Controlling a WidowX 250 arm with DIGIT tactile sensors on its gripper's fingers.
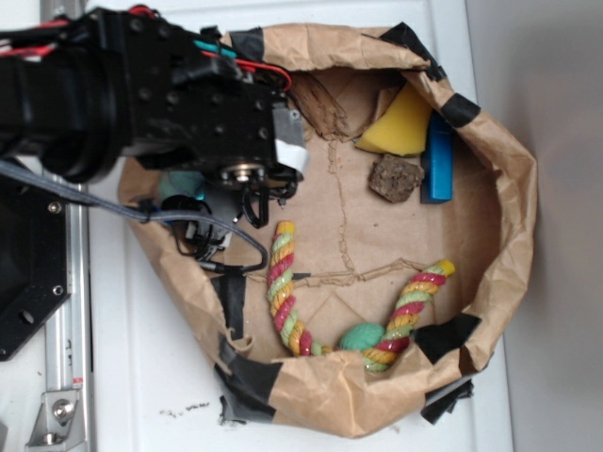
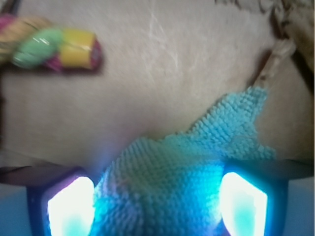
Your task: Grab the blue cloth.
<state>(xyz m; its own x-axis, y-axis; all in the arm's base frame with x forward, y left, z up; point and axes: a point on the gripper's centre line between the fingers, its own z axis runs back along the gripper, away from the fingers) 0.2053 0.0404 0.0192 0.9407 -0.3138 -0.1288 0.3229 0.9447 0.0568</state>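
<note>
The blue cloth (image 2: 197, 162) is a pale aqua terry washcloth lying on the brown paper. It fills the gap between my two fingers, and one corner reaches out to the upper right. My gripper (image 2: 157, 189) is open, with a glowing pad (image 2: 71, 209) on each side of the cloth. In the exterior view only a small aqua patch of the cloth (image 1: 179, 184) shows under the black arm at the left of the paper bag. My gripper (image 1: 193, 202) is mostly hidden there by the arm and its cables.
The brown paper bag (image 1: 509, 169) has raised, taped walls all round. Inside it lie a striped rope toy (image 1: 283, 282), a green ball (image 1: 361, 336), a yellow sponge wedge (image 1: 400, 127), a brown block (image 1: 394, 178) and a rigid blue block (image 1: 439, 160). The rope's end (image 2: 54, 46) lies just ahead of my gripper.
</note>
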